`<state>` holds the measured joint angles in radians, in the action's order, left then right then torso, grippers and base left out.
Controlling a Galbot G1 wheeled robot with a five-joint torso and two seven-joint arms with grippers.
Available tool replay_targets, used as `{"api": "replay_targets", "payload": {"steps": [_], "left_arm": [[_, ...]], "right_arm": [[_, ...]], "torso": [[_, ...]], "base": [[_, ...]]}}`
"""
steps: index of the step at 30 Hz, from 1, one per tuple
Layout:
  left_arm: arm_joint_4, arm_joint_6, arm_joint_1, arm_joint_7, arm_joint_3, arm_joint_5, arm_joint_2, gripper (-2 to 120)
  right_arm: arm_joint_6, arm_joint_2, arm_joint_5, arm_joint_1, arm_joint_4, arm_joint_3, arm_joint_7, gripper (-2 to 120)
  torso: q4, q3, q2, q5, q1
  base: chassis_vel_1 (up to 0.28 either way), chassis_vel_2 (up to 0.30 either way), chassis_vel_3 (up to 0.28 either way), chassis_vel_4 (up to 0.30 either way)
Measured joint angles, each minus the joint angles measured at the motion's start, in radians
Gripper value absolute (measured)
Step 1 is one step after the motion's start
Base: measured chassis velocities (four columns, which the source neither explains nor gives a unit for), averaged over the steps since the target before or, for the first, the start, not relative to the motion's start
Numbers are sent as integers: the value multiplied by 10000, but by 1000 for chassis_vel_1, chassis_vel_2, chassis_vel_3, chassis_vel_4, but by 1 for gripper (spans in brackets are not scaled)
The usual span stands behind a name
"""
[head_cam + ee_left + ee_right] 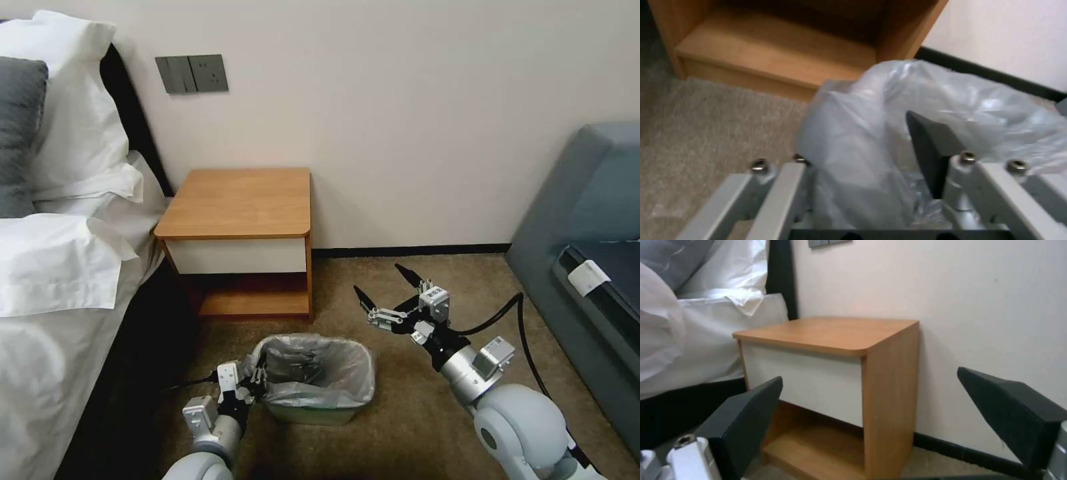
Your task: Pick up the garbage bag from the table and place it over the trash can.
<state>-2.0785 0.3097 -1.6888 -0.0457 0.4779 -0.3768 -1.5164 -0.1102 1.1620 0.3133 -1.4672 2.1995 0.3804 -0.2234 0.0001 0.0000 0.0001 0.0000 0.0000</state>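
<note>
Carpeted bedroom corner, bed on the left, grey sofa on the right, pale wall behind. Small wooden table (247,200) against the wall, top bare. On the carpet in front of it, cream trash can (313,407) already lined with the crinkly grey garbage bag (320,363), plastic folded out over the rim. Left gripper (257,380) low at the can's left edge, fingers spread around a fold of the bag at that rim, one dark pad inside the plastic. Right gripper (387,291) raised beside the can, well apart from it, jaws wide and holding nothing. Task judged nearly finished: bag moved and draped; only neatening and letting go left.
</note>
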Motion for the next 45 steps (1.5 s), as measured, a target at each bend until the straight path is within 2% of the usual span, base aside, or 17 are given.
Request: {"api": "replay_targets", "payload": {"steps": [1,3,4,8,9,12,16,23,28,32,35,36,40,41,43,45], "left_arm": [[0,0,0,0,0,0,0,42],[-64,-1,-23,0,-9,2,-5,53],[-64,-1,-23,0,-9,2,-5,53],[-187,-153,-143,5,-11,57,7,71],[-187,-153,-143,5,-11,57,7,71],[-282,-652,-229,6,-13,471,-110,86],[-198,-1226,-215,112,19,788,-189,97],[-95,-1310,-199,154,18,785,-148,100],[-24,-1143,-169,184,-129,-128,-92,100],[200,-1469,-143,151,-154,177,-105,100],[573,-2902,-131,13,-293,919,-103,100],[573,-2902,-131,13,-293,919,-103,100],[1188,-5009,-127,753,-355,1054,-159,97],[1188,-5009,-127,753,-355,1054,-159,97],[1459,-5686,-144,940,-337,1089,-183,97],[1556,-5932,-154,971,-337,1143,-206,96]], "right_arm": [[0,0,0,0,0,0,0,100],[23,79,-71,-9,-37,-78,-15,100],[23,79,-71,-9,-37,-78,-15,100],[25,114,-138,7,-74,-144,-24,100],[25,114,-138,7,-74,-144,-24,100],[151,264,-302,-124,-142,-266,-41,100],[235,692,-456,-240,-240,-296,-6,100],[149,1230,-823,-539,-526,-485,381,100],[174,1469,-1090,-542,-639,-835,438,100],[173,1520,-1153,-498,-674,-958,438,100],[171,1530,-1169,-417,-800,-1054,438,100],[171,1530,-1169,-417,-800,-1054,438,100],[155,1266,-1157,-241,-865,-1260,406,100],[155,1266,-1157,-241,-865,-1260,406,100],[116,1113,-1110,-125,-884,-1301,403,100],[96,1079,-1087,-73,-905,-1316,403,100]], "torso": [[0,0,0,0,0],[0,0,0,0,0],[0,0,0,0,0],[0,0,0,0,0],[0,0,0,0,0],[-1,0,0,0,0],[0,0,0,-2,0],[-1,0,0,-1,0],[-1,0,-1,0,0],[0,0,-1,-1,0],[-1,1,-1,0,0],[-1,1,-1,0,0],[-1,0,-1,1,0],[-1,0,-1,1,0],[0,0,-1,1,0],[-1,0,-1,0,0]], "base": [[0,0,0,0],[0,0,0,0],[0,0,0,0],[0,0,0,0],[0,0,0,0],[0,0,0,0],[0,0,0,0],[0,0,0,0],[0,0,0,0],[0,0,0,0],[0,0,0,0],[0,0,0,0],[0,0,0,0],[0,0,0,0],[0,0,0,0],[0,0,0,0]]}}
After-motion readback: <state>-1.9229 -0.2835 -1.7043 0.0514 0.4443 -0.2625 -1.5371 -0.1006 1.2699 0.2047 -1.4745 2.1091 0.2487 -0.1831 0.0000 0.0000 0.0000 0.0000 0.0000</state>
